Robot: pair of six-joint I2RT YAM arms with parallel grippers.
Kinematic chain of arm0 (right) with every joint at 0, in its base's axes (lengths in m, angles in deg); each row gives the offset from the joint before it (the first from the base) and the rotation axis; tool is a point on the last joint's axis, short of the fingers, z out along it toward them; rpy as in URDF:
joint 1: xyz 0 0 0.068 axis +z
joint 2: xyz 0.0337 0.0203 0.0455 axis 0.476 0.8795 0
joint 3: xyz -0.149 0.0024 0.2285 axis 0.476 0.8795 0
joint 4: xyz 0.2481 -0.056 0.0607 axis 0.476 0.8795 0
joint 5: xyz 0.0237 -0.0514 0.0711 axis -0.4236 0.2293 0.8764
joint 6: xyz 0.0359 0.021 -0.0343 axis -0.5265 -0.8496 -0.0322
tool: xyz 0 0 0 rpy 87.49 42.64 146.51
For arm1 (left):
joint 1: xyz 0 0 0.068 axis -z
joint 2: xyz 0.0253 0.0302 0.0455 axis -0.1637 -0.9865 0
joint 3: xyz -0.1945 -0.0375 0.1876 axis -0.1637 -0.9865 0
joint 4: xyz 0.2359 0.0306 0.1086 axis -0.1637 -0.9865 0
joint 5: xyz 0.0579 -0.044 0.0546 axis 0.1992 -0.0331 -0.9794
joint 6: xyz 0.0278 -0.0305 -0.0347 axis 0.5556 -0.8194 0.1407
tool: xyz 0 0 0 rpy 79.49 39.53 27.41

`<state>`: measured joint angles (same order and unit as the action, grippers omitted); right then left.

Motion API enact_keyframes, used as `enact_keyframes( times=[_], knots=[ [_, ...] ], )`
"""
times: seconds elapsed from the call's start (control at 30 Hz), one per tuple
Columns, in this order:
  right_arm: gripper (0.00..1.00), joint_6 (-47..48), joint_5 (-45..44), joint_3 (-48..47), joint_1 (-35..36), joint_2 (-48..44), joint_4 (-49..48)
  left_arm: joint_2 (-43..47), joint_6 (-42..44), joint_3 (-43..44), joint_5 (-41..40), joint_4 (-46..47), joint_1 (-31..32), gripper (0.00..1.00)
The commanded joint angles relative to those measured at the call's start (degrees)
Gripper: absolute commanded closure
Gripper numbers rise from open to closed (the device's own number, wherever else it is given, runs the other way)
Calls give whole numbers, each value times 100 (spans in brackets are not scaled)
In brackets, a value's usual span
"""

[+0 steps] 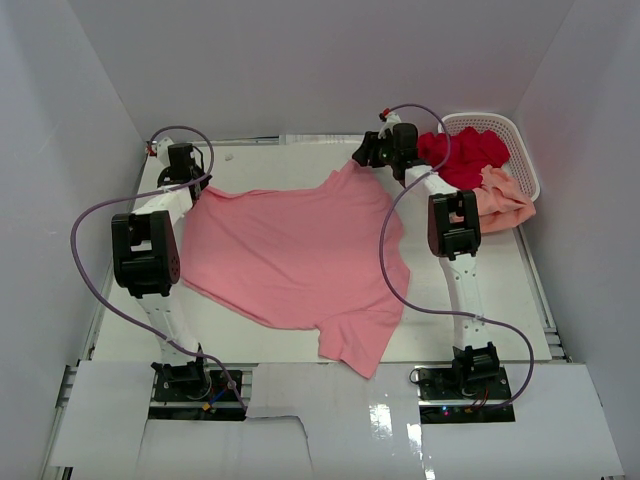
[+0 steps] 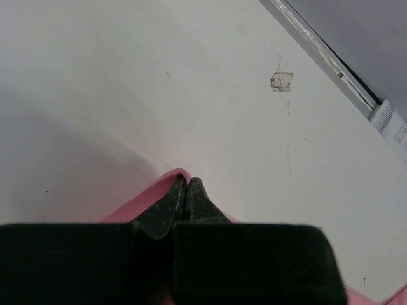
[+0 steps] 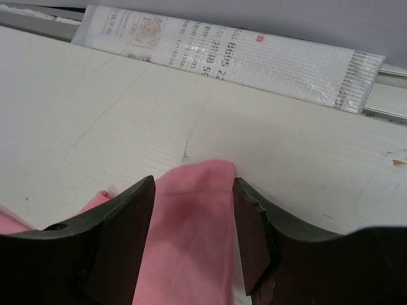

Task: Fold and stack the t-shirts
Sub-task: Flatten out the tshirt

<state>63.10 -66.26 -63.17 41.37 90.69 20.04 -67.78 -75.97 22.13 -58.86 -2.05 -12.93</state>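
Early stage: no fold, no stack yet. Pink t-shirt (image 1: pixel 300 250) spread flat mid-surface (image 1: pixel 500 300). Left end effector (image 2: pixel 186 190) pinching its far edge. Right end effector (image 3: pixel 194 216) spread, pink cloth between fingers (image 3: pixel 127 235), unclamped. Red t-shirt (image 1: pixel 462 155) and peach t-shirt (image 1: pixel 500 198) heaped at basket (image 1: pixel 520 150), unfolded.

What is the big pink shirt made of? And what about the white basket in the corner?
The pink t-shirt looks like soft, matte knit cloth, probably cotton: it lies limp with gentle wrinkles and no shine. The white basket looks like hard, smooth plastic: its wall keeps a stiff shape and is dotted with rows of small holes.
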Motion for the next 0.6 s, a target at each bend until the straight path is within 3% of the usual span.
enact_keyframes(
  times=[0.0,0.57],
  knots=[
    [42,-127,-215,-211,50,201,-505,58,82,241,62,-7,26,100],
    [43,392,-680,-405,138,167,374,102,29,206,133,20,26,100]
  ],
)
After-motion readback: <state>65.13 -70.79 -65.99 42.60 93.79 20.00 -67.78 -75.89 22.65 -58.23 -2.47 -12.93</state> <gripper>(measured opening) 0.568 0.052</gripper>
